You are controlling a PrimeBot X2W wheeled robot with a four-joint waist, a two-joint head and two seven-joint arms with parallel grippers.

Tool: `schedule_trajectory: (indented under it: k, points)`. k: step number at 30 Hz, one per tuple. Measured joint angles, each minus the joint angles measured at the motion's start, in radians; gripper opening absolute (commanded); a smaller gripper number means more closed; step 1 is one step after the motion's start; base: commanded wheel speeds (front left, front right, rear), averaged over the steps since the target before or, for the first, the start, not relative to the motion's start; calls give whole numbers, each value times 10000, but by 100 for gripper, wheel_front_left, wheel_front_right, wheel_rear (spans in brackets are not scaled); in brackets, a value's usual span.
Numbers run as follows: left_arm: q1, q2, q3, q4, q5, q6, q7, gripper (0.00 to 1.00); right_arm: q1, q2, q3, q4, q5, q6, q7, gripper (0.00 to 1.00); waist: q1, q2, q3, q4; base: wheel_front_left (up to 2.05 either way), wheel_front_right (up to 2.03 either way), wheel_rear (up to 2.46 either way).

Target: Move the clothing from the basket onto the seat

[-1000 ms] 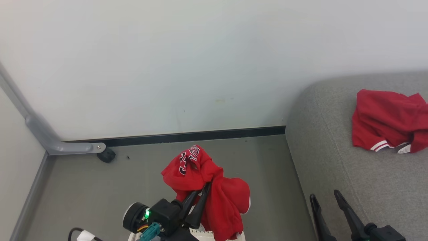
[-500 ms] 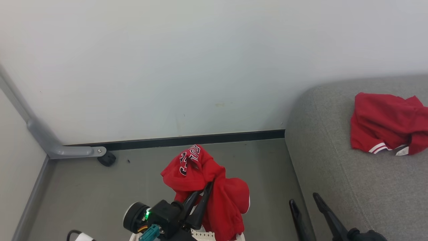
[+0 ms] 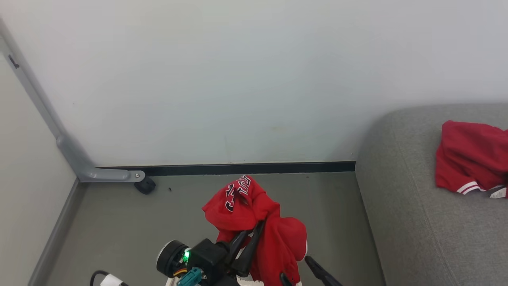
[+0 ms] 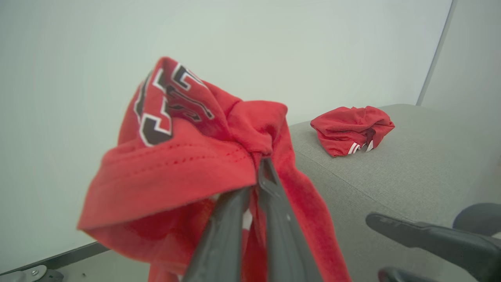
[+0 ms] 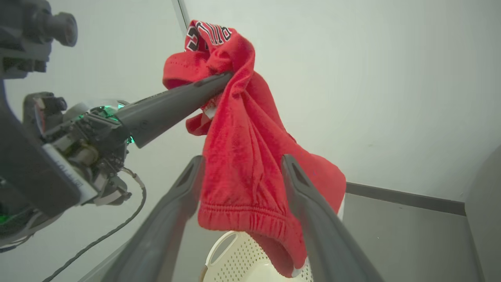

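My left gripper [image 3: 258,227] is shut on a bunched piece of red clothing [image 3: 248,206] with black-and-white lettering, held up over the floor. In the left wrist view its fingers [image 4: 270,196] pinch the cloth [image 4: 184,156] at their tips. My right gripper [image 5: 240,162] is open just under it, and the hanging cloth [image 5: 242,156] shows between its two fingers; its tips [image 3: 295,269] show at the bottom edge of the head view. Below is the cream perforated basket [image 5: 235,260]. Another red piece [image 3: 472,163] with white-striped trim lies on the grey seat [image 3: 416,230] to the right.
A pale wall with a black skirting strip [image 3: 246,169] closes the back. A grey metal leg with a black castor [image 3: 145,185] stands at the back left. Grey floor [image 3: 119,230] lies between the wall and the seat's rounded corner. A dark cable [image 3: 95,275] runs at the lower left.
The head camera has shifted. My right gripper has moved left, from beside the seat to under the hanging red cloth. The left gripper keeps its hold.
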Motion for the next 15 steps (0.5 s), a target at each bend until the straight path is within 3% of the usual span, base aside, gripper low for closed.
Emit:
schedule_trajectory:
  k: [15]
  points:
    - [-7,-46,-297,-282,-17,2,125,0,-1659,52,802,1360,368,71,284,100,0,0,22,651,0,0,0]
